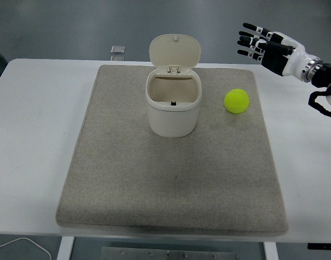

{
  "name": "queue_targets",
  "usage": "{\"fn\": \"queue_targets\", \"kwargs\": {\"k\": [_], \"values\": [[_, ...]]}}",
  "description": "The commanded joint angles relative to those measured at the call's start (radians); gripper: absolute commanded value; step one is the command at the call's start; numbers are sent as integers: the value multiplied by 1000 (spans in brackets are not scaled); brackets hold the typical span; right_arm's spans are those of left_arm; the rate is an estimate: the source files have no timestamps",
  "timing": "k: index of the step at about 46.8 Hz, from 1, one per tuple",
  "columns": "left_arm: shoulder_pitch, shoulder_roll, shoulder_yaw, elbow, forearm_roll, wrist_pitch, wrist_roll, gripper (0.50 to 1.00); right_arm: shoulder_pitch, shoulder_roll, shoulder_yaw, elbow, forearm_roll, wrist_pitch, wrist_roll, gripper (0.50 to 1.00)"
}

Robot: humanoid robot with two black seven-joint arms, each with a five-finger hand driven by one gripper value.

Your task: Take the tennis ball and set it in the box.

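Grey mat (170, 179) under tennis ball (237, 101); right hand (263, 46) empty, fingers spread, touching nothing.

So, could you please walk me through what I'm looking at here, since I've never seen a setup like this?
This is one picture, taken from a camera high on a humanoid robot, looking forward and down over its white table. The black and white thing at the upper right is the robot's right hand, with five fingers, spread open in the air and holding nothing. Its left arm is not in the picture.

On the table lies a grey mat. On the mat stands a cream box, a small bin with its hinged lid flipped up, so it is open. To the right of it, apart from it, rests a yellow-green tennis ball. The hand is above and to the right of the ball, not touching it. A small dark object sits at the table's far edge; I cannot tell what it is.
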Motion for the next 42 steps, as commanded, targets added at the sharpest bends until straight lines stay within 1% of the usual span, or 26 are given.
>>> {"fn": "queue_targets", "kwargs": {"k": [1,7,16,23,27,35,42], "values": [[2,0,0,1,1,0,-2,992,-2,1,0,1,-2,0,2,930],[17,0,-3,1,-1,0,-2,992,0,1,1,-1,-5,-3,2,930],[17,0,-5,1,-1,0,-2,992,2,1,0,-4,-8,-9,5,930],[3,0,-2,-8,1,0,-2,992,0,4,2,-7,-5,-11,14,930],[-8,0,-3,-11,1,0,-2,992,0,21,0,-13,-5,-14,23,930],[-9,0,-3,-2,-1,0,-2,992,0,42,-5,-53,-12,-11,44,930],[-9,0,-3,-5,1,0,-2,992,0,36,-11,-64,-51,-2,46,930]]}}
